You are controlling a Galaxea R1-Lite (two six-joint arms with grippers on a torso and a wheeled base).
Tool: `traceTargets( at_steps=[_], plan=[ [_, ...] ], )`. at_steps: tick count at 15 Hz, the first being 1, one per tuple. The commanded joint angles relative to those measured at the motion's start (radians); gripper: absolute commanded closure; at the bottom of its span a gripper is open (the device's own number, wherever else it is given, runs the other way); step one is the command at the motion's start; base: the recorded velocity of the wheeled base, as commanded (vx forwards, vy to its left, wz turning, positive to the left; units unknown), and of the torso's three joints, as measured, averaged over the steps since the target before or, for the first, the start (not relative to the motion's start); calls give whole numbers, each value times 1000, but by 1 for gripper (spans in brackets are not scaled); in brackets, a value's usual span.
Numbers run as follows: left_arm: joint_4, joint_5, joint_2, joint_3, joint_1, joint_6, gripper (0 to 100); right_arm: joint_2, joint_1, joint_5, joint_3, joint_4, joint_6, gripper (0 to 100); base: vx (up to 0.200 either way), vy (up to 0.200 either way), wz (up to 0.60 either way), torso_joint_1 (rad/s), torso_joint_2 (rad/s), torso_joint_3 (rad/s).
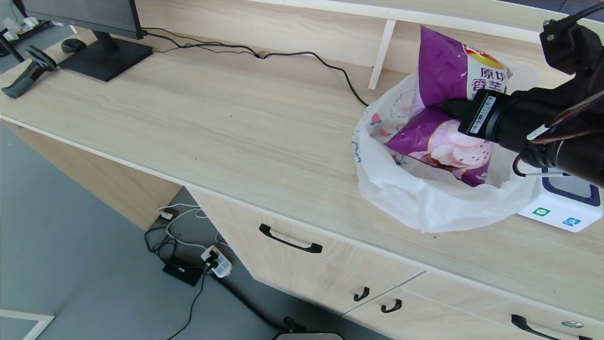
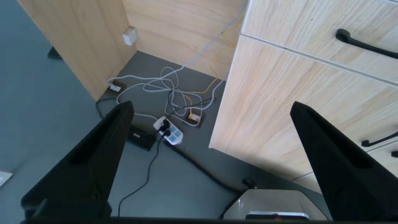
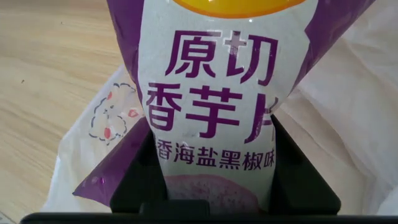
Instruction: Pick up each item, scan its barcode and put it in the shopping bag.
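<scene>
A purple chip bag [image 1: 443, 89] stands tilted with its lower end inside the mouth of the white plastic shopping bag [image 1: 424, 203] on the wooden counter. My right gripper [image 1: 454, 111] comes in from the right and is shut on the chip bag's middle, creasing it. In the right wrist view the chip bag [image 3: 211, 106] fills the space between the black fingers [image 3: 132, 168], with the shopping bag [image 3: 106, 124] behind it. My left gripper [image 2: 211, 168] hangs open below the counter, over the floor, with nothing between its fingers.
A handheld barcode scanner [image 1: 28, 71], a monitor stand [image 1: 106, 56] and a mouse [image 1: 73, 45] are at the counter's far left. A white box [image 1: 564, 203] stands right beside the shopping bag. Cables and a power strip [image 2: 169, 132] lie on the floor by the drawers [image 2: 311, 93].
</scene>
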Motion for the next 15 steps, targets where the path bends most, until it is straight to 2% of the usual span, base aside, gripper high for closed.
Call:
traceTargets(
  at_steps=[1,6,14,15],
  plan=[
    [0,0,2,0,0,-1,0,-3,-16,-1,25,-2,-31,100,0,0,0,0,0,0],
    [0,0,2,0,0,-1,0,-12,-52,-39,85,1,-59,100,0,0,0,0,0,0],
    [0,0,2,0,0,-1,0,-7,-67,-31,147,-5,-69,100,0,0,0,0,0,0],
    [0,0,2,0,0,1,0,-6,-67,-30,146,-5,-69,0,0,0,0,0,0,0]
  ],
)
